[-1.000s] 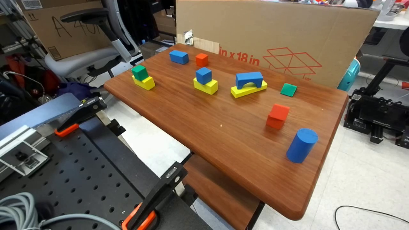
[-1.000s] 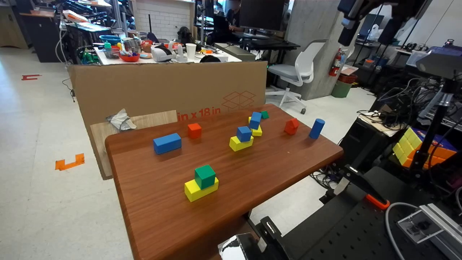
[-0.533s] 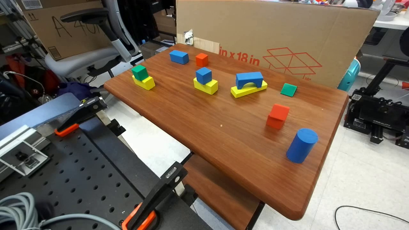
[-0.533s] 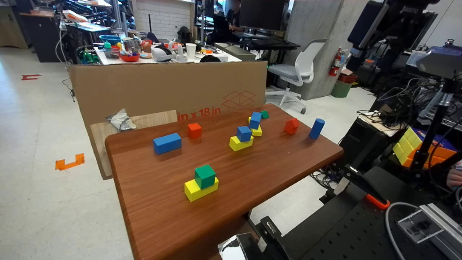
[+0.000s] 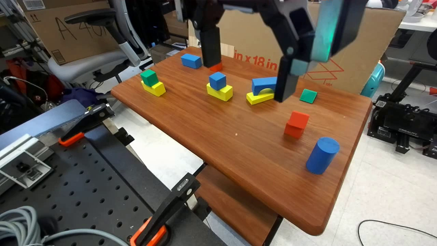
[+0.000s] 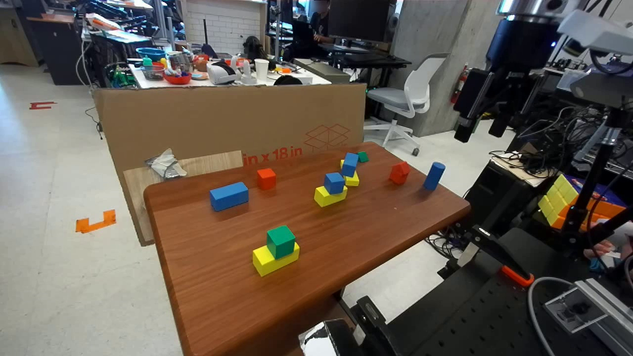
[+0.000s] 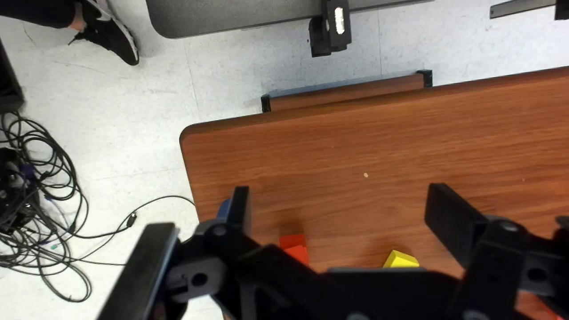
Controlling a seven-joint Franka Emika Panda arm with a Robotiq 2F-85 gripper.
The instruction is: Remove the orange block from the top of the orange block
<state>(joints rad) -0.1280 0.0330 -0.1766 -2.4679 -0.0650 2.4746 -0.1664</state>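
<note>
Two orange blocks are stacked near the table's right end in an exterior view: the top block (image 5: pixel 299 119) sits slightly turned on the lower block (image 5: pixel 294 131). The stack also shows in an exterior view as an orange pile (image 6: pixel 399 173). In the wrist view, the orange stack (image 7: pixel 292 241) is partly hidden behind the gripper's linkage. My gripper (image 5: pixel 248 83) hangs well above the table, fingers wide apart with nothing between them. It also shows in an exterior view (image 6: pixel 480 132), pointing down, and in the wrist view (image 7: pixel 341 188).
A blue cylinder (image 5: pixel 322 155) stands beside the orange stack. A blue arch (image 5: pixel 264 84) on yellow, a blue cube (image 5: pixel 217 81) on yellow, a green cube (image 5: pixel 149 78) on yellow, a green piece (image 5: pixel 308 96), a blue block (image 5: pixel 191 61) and a lone orange cube (image 6: pixel 266 179) share the table.
The gripper has come into an exterior view from above, over the table. In an exterior view it has come lower and now points down. The blocks have not moved.
</note>
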